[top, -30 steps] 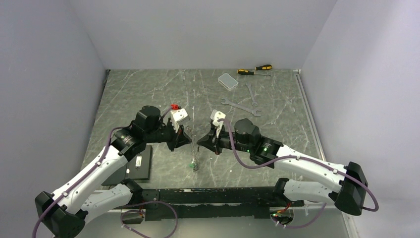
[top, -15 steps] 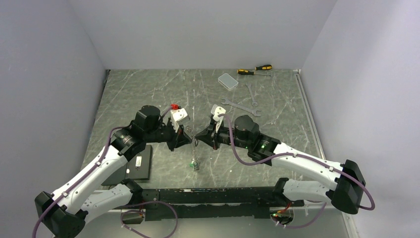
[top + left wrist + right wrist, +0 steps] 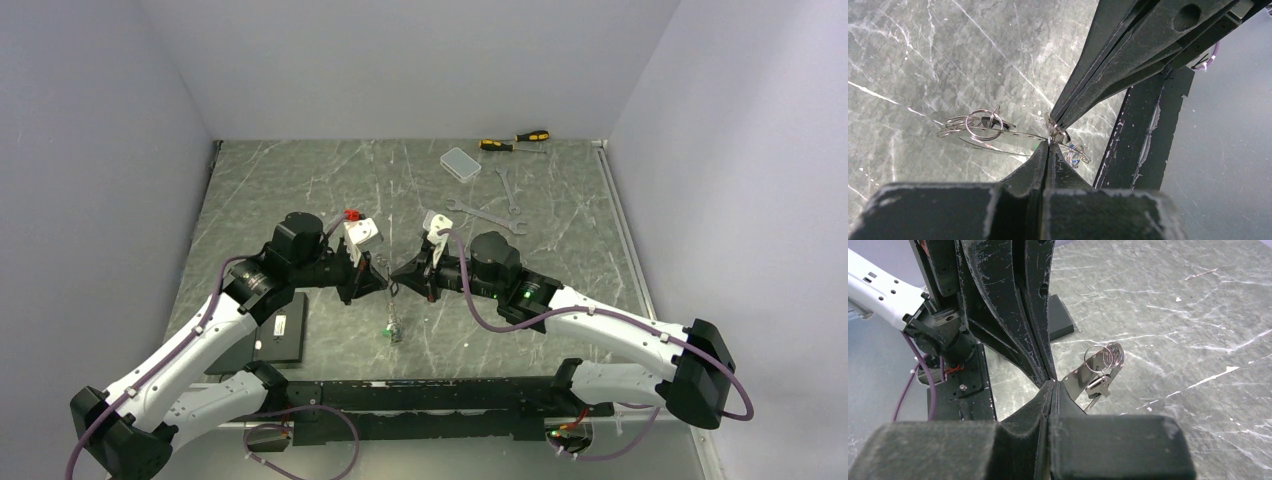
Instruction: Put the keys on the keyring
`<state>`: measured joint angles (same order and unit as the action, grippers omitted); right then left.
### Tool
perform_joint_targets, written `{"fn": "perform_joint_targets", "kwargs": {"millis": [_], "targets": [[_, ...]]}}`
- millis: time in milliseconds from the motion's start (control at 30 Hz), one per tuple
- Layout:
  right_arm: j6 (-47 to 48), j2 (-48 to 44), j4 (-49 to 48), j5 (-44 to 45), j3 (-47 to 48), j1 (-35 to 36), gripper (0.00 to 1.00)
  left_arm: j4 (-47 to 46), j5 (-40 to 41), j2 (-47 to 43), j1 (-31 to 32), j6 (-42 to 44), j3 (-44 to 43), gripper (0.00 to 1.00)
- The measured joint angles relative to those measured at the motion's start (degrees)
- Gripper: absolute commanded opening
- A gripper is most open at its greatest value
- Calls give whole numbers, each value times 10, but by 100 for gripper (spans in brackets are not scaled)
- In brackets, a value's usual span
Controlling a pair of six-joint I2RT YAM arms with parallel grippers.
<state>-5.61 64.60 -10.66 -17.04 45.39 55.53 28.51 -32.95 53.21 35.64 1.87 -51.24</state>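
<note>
In the top view my left gripper (image 3: 377,283) and right gripper (image 3: 399,285) meet tip to tip above the table. In the left wrist view my left gripper (image 3: 1049,146) is shut on a thin silver wire, which looks like the keyring (image 3: 993,147) seen edge-on. In the right wrist view my right gripper (image 3: 1052,384) is shut on a small metal ring, in front of a flat perforated silver strip (image 3: 1082,374). The strip carries small split rings (image 3: 1106,355) and a silver key (image 3: 1097,387). More keys, one with a green head (image 3: 392,331), are below the grippers. I cannot tell whether they hang or lie on the table.
A black block (image 3: 281,332) lies by the left arm. Two silver wrenches (image 3: 487,217), a clear plastic box (image 3: 460,163) and yellow-black screwdrivers (image 3: 514,141) lie at the back right. The black base rail (image 3: 430,395) runs along the near edge.
My right gripper has moved a little left, and its tip now touches the left gripper's tip. The left arm has stayed still.
</note>
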Motion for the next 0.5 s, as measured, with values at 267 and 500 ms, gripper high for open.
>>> {"fn": "perform_joint_targets", "kwargs": {"millis": [267,500], "targets": [[-5,0,-2,7,0,0,0,0,-1,0,0,0,0,0],[-6,1,-2,18,0,-2,0,0,-1,0,-2,0,0,0]]}}
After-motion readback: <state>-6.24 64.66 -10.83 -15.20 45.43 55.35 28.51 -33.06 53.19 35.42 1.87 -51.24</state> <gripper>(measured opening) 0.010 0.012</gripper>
